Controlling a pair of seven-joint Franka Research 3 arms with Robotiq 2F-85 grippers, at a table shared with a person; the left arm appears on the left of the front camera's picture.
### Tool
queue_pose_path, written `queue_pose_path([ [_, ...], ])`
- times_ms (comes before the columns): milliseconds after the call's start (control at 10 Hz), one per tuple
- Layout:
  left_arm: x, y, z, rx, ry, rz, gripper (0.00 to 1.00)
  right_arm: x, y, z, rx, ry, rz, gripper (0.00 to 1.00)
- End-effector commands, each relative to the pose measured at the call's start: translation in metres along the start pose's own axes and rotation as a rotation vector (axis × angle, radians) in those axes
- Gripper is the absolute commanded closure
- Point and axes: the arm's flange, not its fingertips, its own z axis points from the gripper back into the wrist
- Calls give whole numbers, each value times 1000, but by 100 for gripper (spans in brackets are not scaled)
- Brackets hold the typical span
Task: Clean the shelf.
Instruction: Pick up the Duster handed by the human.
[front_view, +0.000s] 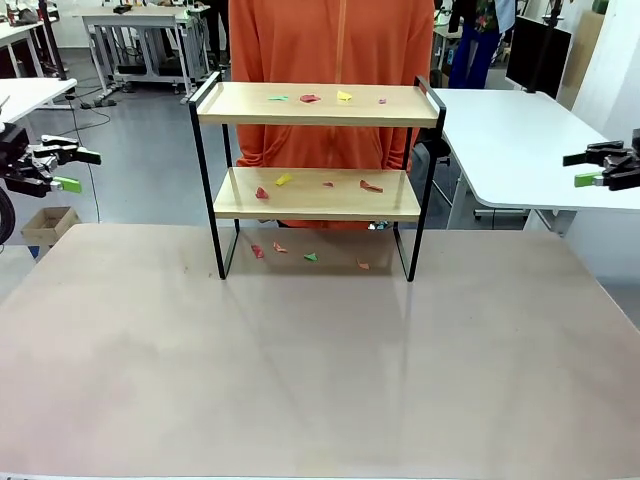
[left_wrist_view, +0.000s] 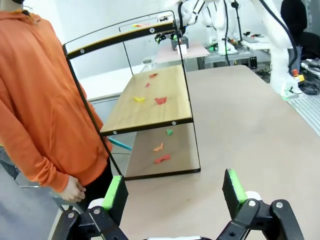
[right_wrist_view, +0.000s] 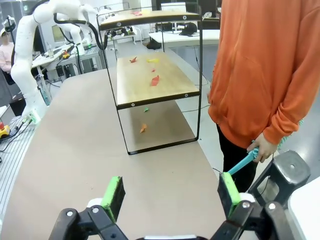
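The shelf (front_view: 318, 193) stands at the table's far side, two light wooden boards in a thin black frame. Small coloured paper scraps (front_view: 310, 98) lie on its top board, more scraps (front_view: 371, 186) on the lower board and others (front_view: 280, 248) on the table beneath it. My left gripper (front_view: 72, 170) hangs open at the far left, off the table's side, well away from the shelf. My right gripper (front_view: 588, 167) hangs open at the far right. In the left wrist view the shelf (left_wrist_view: 150, 100) lies ahead of the open green pads (left_wrist_view: 112, 192); the right wrist view shows the shelf (right_wrist_view: 150, 80) likewise.
A person in an orange hoodie (front_view: 330, 40) stands right behind the shelf, holding a teal tool (right_wrist_view: 242, 161) in one hand (right_wrist_view: 262, 147). A white table (front_view: 520, 140) stands at the right. The brown table (front_view: 320, 370) spreads wide in front of the shelf.
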Motion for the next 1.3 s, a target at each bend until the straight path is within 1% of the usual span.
queue_pose_path([
  [0,-1,-10,-2,51,-52,-13,0,5,-3,8,-9,-45,46,0],
  [300,0,-18,6,89,-75,-13,0,6,-5,10,-9,-42,46,0],
  [700,-2,-20,8,80,-88,26,0,8,-3,11,-26,-41,27,0],
  [800,-3,-18,6,107,-60,39,0,9,-4,13,-9,-28,-23,0],
  [900,-6,-15,9,71,-58,25,0,4,-1,11,-8,-10,15,0],
  [1200,-6,-15,9,71,-58,25,0,4,-1,11,-8,-10,15,0],
])
